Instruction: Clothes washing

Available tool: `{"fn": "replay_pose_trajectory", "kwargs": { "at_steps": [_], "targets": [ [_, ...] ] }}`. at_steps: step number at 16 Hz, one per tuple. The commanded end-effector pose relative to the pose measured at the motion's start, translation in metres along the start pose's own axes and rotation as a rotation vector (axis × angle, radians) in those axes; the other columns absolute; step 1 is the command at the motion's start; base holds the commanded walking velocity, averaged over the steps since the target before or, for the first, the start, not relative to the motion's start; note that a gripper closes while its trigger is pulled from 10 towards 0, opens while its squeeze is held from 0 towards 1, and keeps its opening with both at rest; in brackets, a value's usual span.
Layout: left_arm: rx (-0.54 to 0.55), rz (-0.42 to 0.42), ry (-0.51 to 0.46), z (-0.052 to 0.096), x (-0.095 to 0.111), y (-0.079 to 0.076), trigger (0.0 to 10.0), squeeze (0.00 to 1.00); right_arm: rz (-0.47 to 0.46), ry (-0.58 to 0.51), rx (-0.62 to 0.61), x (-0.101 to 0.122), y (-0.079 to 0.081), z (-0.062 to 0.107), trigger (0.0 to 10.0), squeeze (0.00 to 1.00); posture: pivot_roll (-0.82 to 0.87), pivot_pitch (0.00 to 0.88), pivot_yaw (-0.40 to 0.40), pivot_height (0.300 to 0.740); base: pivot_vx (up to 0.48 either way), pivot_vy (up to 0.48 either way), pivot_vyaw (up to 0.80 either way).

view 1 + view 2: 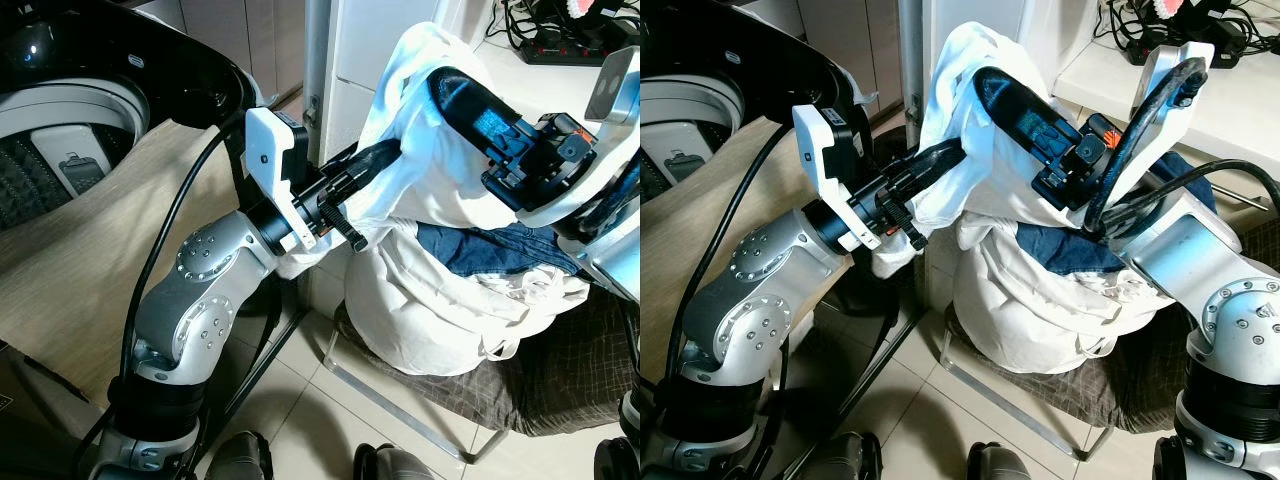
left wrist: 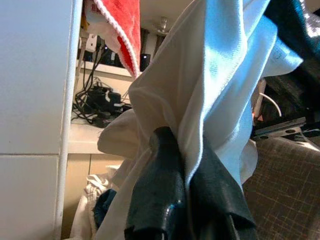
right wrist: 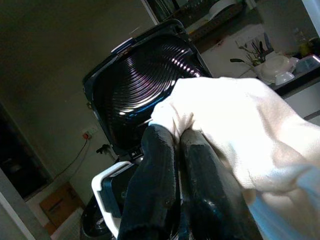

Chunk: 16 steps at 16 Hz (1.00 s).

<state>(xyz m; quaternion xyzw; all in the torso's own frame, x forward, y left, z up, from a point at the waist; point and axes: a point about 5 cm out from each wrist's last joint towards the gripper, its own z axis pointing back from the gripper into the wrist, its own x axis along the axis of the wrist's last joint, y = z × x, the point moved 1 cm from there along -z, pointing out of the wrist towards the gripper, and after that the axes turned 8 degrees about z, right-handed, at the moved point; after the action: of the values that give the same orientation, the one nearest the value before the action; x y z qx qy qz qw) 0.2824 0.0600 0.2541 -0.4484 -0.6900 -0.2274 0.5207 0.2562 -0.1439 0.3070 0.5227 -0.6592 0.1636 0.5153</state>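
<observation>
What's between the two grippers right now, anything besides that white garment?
Just the white garment, stretched between the left gripper and right gripper, both clamped on it. The eye views show this.

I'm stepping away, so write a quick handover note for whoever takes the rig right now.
Left gripper: shut on the white garment, holding it above the laundry pile.
Right gripper: shut on the same garment from the other side.
Washing machine stands open to the robot's left.
Done: garment lifted off the pile.
Left: carry it into the drum, then the blue garment and the remaining clothes.
</observation>
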Motion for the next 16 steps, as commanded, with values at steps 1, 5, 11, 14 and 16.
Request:
{"fn": "replay_pose_trajectory", "kwargs": {
  "at_steps": [1, 5, 11, 14, 16],
  "targets": [
    [0.024, -0.016, -0.002, 0.002, 0.000, 0.004, 0.0, 0.00, 0.022, 0.001, 0.022, 0.003, 0.006, -0.001, 0.0, 0.00, -0.10, 0.086, -0.030, 0.740, 0.000, 0.000, 0.00],
    [0.097, -0.041, -0.084, 0.004, 0.009, 0.013, 0.0, 0.00, 0.023, 0.005, 0.009, 0.002, 0.005, 0.000, 0.0, 0.00, -0.10, 0.086, -0.031, 0.740, 0.000, 0.000, 0.00],
    [0.199, -0.094, -0.192, 0.007, 0.024, 0.026, 0.0, 0.00, 0.032, 0.027, -0.016, -0.003, 0.002, 0.002, 0.0, 0.00, -0.10, 0.087, -0.032, 0.740, 0.000, 0.000, 0.00],
    [0.212, -0.105, -0.200, 0.007, 0.025, 0.027, 0.0, 0.00, 0.044, 0.056, -0.061, -0.006, -0.004, 0.002, 10.0, 1.00, -0.10, 0.084, -0.030, 0.740, 0.000, 0.000, 0.00],
    [0.253, -0.139, -0.193, 0.009, 0.029, 0.036, 0.0, 0.00, 0.049, 0.074, -0.058, -0.007, -0.004, 0.003, 10.0, 1.00, -0.10, 0.072, -0.028, 0.740, 0.000, 0.000, 0.00]
  ]
}}
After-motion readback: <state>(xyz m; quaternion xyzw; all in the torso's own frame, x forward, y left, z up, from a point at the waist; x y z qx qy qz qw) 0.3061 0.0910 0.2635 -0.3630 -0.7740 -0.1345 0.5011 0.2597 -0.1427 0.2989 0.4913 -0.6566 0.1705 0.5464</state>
